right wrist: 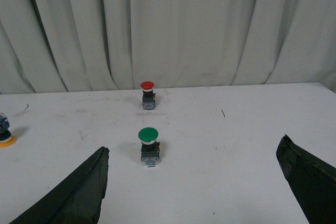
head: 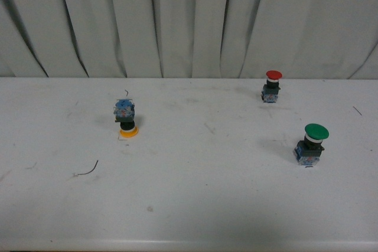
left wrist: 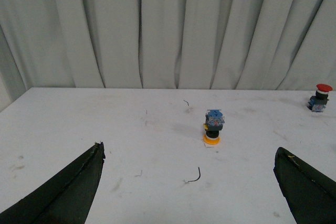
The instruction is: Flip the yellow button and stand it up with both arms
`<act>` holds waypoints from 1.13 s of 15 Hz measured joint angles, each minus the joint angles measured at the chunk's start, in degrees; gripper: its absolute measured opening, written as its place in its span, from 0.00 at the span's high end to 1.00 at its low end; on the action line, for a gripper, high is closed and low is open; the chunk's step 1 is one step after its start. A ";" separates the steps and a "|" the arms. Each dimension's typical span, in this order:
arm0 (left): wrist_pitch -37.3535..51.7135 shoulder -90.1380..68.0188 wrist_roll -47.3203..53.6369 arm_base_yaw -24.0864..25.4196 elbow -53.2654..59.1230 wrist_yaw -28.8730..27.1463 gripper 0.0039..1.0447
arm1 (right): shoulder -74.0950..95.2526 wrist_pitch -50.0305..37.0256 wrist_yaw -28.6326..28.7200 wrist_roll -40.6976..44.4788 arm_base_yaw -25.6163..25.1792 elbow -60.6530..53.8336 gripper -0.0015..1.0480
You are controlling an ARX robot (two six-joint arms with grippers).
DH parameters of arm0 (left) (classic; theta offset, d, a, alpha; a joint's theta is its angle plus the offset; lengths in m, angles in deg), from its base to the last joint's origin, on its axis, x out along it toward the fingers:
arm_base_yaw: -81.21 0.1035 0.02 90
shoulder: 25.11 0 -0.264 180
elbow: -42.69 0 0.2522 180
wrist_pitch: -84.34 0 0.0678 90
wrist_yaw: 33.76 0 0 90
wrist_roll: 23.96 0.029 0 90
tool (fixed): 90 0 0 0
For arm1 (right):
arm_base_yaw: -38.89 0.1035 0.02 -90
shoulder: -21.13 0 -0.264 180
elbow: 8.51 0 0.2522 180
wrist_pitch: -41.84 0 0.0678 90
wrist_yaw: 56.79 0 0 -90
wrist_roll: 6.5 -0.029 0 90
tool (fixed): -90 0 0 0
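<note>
the left gripper [left wrist: 189,149] is spread wide and holds nothing; in its wrist view only two black wedge-shaped fingers [left wrist: 68,187] show, low at either edge, above the table. the right gripper [right wrist: 194,145] is the same: released, black fingers [right wrist: 73,192] far apart, nothing between them. neither arm appears in the front view.

ahead of the left gripper, well apart from it, the yellow button [left wrist: 212,127] stands upside down: its yellow-orange cap rests flat on the table, the black collar sits above that, and the blue blocky base is on top. in the front view it sits left of centre, and only its edge shows in the right wrist view.

near it lies a thin dark curl of wire [left wrist: 195,177].

ahead of the right gripper a green button [right wrist: 148,146] stands upright, cap on top. beyond it, closer to the back edge, a smaller red button [right wrist: 148,94] also stands upright. both are on the right side of the table, well apart from the yellow one.

the table [head: 189,199] is white and matte, marked with faint grey scuffs and small dark flecks. behind its far edge hangs a pale grey-white curtain [head: 189,22] in deep vertical folds, filling the background.
</note>
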 joint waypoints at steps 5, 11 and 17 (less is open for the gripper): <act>0.00 0.00 0.00 0.00 0.00 0.00 0.06 | 0.00 0.00 0.00 0.00 0.00 0.00 0.06; 0.00 0.00 0.00 0.00 0.00 0.00 0.06 | 0.00 0.00 -0.02 0.00 0.00 0.00 0.06; -0.02 0.00 0.00 0.00 0.00 0.00 0.06 | 0.00 0.00 0.00 0.00 0.00 0.00 0.06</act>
